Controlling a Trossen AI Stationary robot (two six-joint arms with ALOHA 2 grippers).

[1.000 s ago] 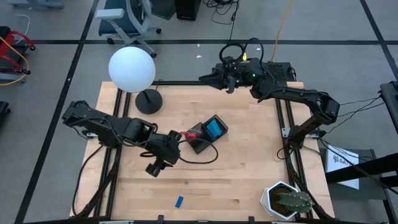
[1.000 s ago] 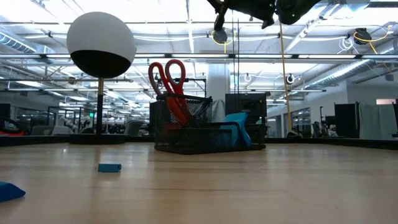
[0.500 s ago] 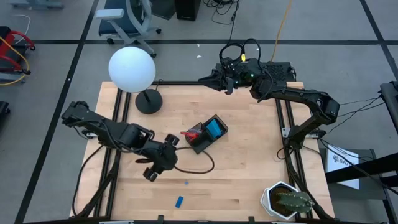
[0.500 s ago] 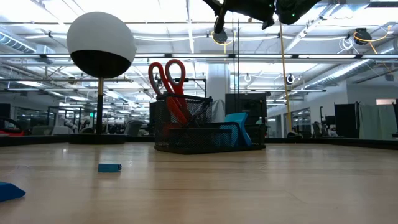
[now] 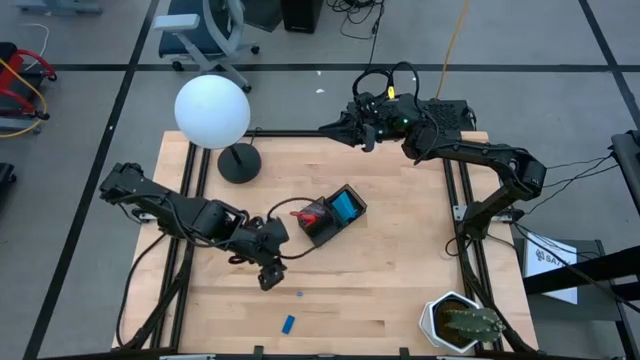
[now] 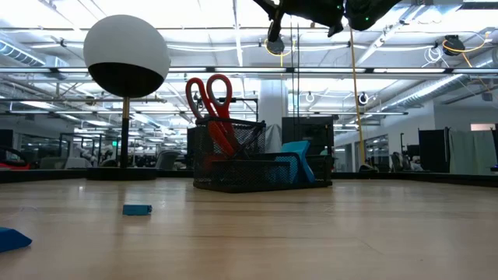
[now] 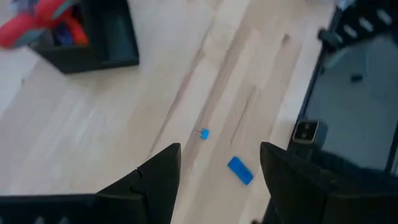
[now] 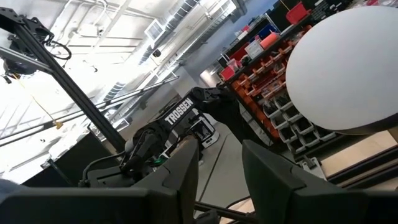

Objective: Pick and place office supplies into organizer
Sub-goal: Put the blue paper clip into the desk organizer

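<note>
- Left gripper (image 5: pixel 268 279): fingers apart, empty, above bare wood betw. black mesh organizer (image 5: pixel 322 226) & small blue eraser (image 5: pixel 288 323).
- Right gripper (image 5: pixel 330 127): fingers apart, empty, raised at table's far edge.

left gripper (image 7: pixel 219 167) jaws apart | blue eraser (image 7: pixel 240 170), small blue bit (image 7: pixel 203 133) between | organizer (image 7: pixel 93 37) beyond

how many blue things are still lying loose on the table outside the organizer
2: a blue eraser near the table's front edge, and a smaller blue bit just behind it, ahead of the left gripper. Others may be hidden.
</note>
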